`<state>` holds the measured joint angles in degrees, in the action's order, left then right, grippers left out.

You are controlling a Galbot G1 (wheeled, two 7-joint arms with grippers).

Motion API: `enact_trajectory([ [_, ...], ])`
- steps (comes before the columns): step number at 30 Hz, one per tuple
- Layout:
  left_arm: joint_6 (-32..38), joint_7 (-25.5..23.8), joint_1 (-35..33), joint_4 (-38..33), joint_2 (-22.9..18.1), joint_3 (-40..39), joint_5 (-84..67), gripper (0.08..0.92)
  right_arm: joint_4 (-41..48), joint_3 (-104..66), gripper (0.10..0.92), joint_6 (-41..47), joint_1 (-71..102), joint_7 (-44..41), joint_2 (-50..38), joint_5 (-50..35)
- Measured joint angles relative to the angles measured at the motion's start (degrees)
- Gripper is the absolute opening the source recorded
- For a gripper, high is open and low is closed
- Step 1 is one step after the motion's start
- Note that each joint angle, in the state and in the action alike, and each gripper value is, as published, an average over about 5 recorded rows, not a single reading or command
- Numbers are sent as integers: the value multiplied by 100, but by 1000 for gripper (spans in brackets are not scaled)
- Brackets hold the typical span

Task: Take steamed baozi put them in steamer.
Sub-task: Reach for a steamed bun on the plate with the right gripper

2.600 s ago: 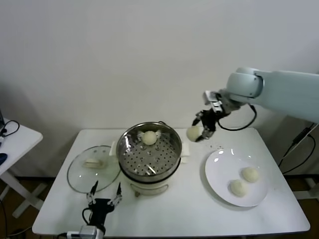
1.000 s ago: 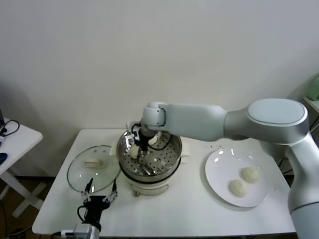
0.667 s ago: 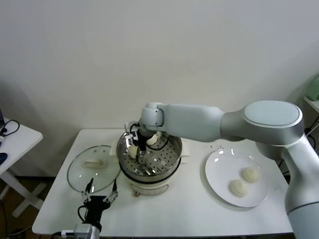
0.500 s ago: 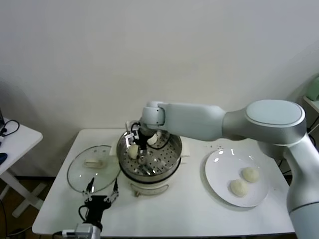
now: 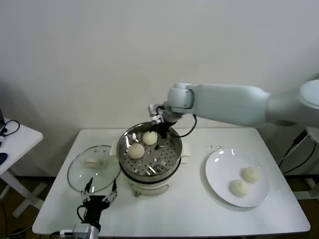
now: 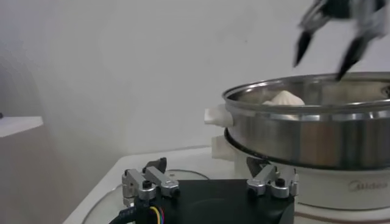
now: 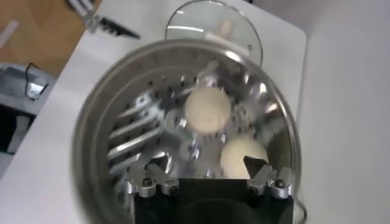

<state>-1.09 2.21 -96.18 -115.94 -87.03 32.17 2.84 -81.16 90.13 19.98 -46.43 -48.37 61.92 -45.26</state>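
The steamer (image 5: 157,162) stands mid-table with two steamed baozi on its perforated tray, one at the left (image 5: 136,150) and one at the back (image 5: 149,138). Two more baozi (image 5: 250,174) (image 5: 239,187) lie on the white plate (image 5: 219,167) to the right. My right gripper (image 5: 162,130) hangs open and empty just above the steamer's far rim. In the right wrist view the gripper (image 7: 206,164) looks down on both buns (image 7: 208,110) (image 7: 242,155). My left gripper (image 5: 102,191) rests open near the table's front left, facing the steamer (image 6: 311,131).
A round glass lid (image 5: 93,167) lies flat left of the steamer, right behind my left gripper. A small white side table (image 5: 15,137) stands off to the far left. The wall is close behind the table.
My right gripper opened and left a baozi on the left of the steamer tray. It then rose and drew back to the right, over the far rim. The left arm stayed put.
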Motion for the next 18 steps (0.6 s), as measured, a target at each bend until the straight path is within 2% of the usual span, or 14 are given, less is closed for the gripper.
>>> enact_trajectory([
  [8,-3,-4,-1,1,30,32,-33,823,-862,768,823,-146,-443,-136,-1394,322],
  [18,1,-3,-8,10,47,50,-47,823,-1073,938,823,-274,100,-191,-2714,1183],
])
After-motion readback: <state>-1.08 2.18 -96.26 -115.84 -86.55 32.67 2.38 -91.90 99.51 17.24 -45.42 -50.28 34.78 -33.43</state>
